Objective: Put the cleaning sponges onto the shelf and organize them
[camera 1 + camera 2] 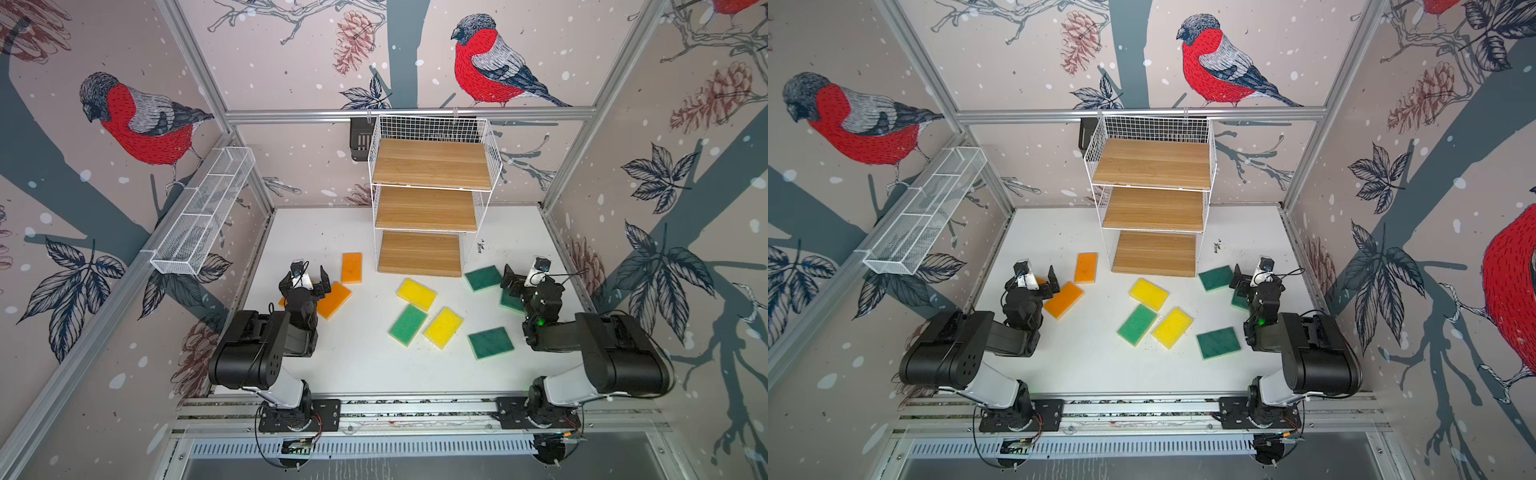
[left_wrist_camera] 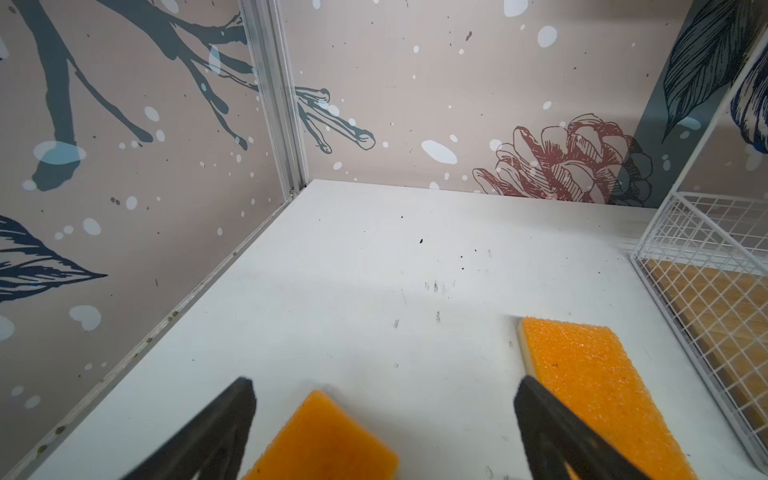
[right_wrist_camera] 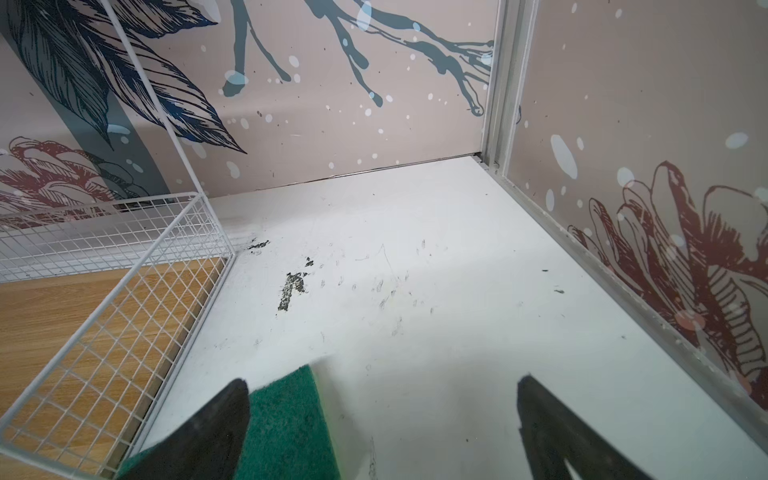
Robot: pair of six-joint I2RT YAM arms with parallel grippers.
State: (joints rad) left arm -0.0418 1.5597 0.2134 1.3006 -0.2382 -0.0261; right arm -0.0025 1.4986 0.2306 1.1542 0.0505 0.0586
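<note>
**Both hands open and empty, nine sponges down, none shelved**

The left hand [image 2: 382,386] has its fingers spread wide with nothing gripped. It hangs low over an orange sponge [image 2: 324,440], probably because that is the closest piece to take. A second orange sponge [image 2: 582,374] lies just ahead, beside the wire side of the shelf [image 1: 432,164]. A third orange sponge [image 1: 334,300] sits angled just beside the hand. The right hand [image 3: 382,384] is equally spread and empty, with one finger over the edge of a green sponge [image 3: 286,419] near the shelf's lowest board.

Further out, the sponges lie flat on the white surface [image 1: 361,365], loosely grouped by colour: orange by the left arm, green by the right, yellow between. Each arm seems to have its own share within reach. The shelf stands at the back middle, where either arm could probably reach it.

The count is three orange, two yellow and four green — nine in all.
- **Yellow:** a yellow sponge [image 1: 417,294] and another yellow sponge [image 1: 443,327].
- **Green:** besides the one at the right hand, a yellow-backed green sponge [image 1: 408,325], a lone green sponge [image 1: 490,343] and a half-hidden green sponge [image 1: 510,302] under the right arm.

There is one shelf with three wooden boards, all bare. One white mesh trough [image 1: 203,216] and one black basket [image 1: 359,139] hang on the walls.
</note>
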